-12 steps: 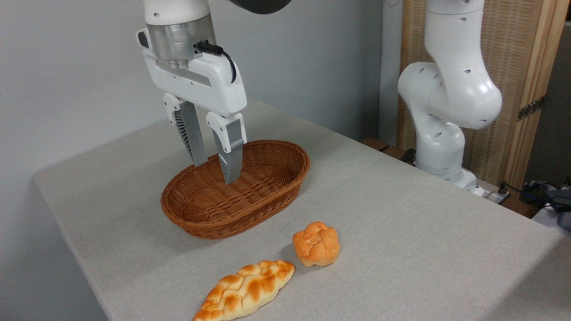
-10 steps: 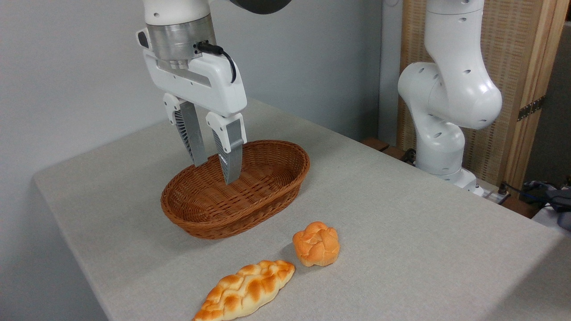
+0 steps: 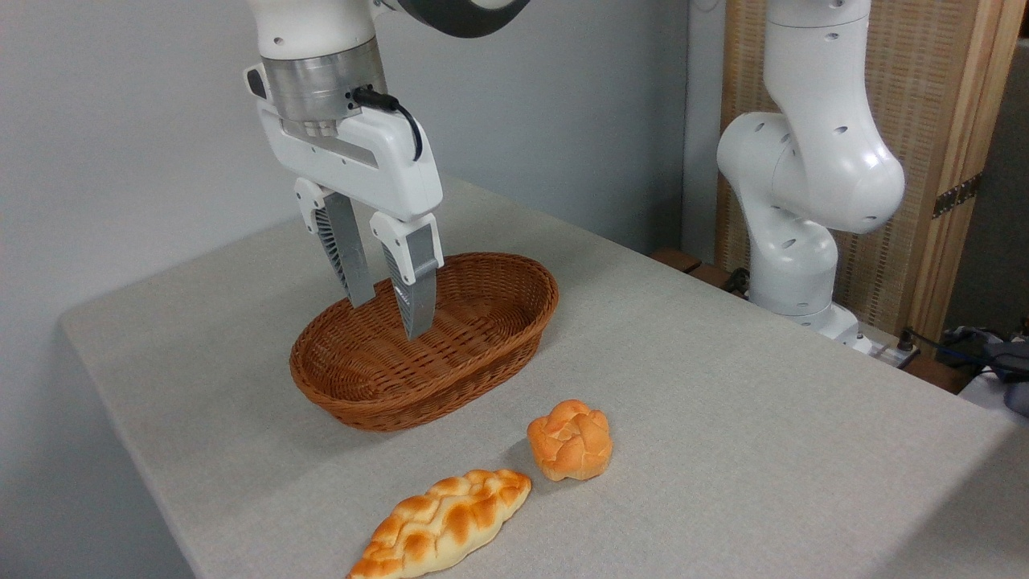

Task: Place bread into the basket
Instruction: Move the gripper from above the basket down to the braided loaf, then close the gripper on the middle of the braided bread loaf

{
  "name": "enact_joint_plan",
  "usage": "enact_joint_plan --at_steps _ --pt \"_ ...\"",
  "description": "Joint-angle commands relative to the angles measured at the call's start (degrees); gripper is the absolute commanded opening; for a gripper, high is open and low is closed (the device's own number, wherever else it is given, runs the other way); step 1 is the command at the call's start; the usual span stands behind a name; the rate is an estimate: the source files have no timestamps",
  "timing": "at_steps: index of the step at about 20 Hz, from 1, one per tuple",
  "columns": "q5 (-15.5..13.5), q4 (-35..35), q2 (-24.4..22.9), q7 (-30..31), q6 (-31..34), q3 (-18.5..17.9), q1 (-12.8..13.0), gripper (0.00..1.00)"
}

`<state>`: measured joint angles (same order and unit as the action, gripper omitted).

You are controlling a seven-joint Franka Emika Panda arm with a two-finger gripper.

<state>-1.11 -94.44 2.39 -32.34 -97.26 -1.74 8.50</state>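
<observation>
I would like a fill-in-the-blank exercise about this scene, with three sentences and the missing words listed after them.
1. The gripper hangs over the basket with its jaws open and holds ____.
2. The braided loaf lies on the ____, outside the basket.
3. The round bun sits to the ____ of the braided loaf in the picture.

Missing words: nothing; table; right

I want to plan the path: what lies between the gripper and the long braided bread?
In the camera view, the basket's near rim and bare table separate the gripper from the bread.
</observation>
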Motion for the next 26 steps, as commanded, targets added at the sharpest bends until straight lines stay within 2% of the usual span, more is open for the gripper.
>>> enact_joint_plan --at_steps 1,3,6,8,10,12,14,17,21,26 --pt "0.06 0.58 -0.28 -0.97 1.2 -0.02 -0.15 1.0" --pt "0.06 -0.82 -0.81 -1.06 -0.46 -0.1 -0.15 1.0" --pt "0.14 -4.69 -1.17 -1.76 -7.92 -0.37 -0.24 1.0" --pt "0.58 -6.18 -0.99 -3.24 -10.65 -2.03 -0.24 1.0" --pt "1.2 -7.42 -0.73 -10.16 -12.07 -3.96 -0.24 1.0" --pt "2.69 -8.39 -0.29 -19.64 -12.69 -6.86 -0.24 1.0" --pt "2.78 -8.56 1.37 -25.12 -13.13 -9.06 -0.24 1.0" --pt "2.78 -9.09 4.45 -25.32 -16.37 -10.04 -0.32 1.0" --pt "2.78 -12.77 5.25 -24.79 -22.0 -10.21 -0.41 1.0" --pt "2.52 -14.36 5.78 -24.7 -22.27 -10.21 -0.41 1.0"
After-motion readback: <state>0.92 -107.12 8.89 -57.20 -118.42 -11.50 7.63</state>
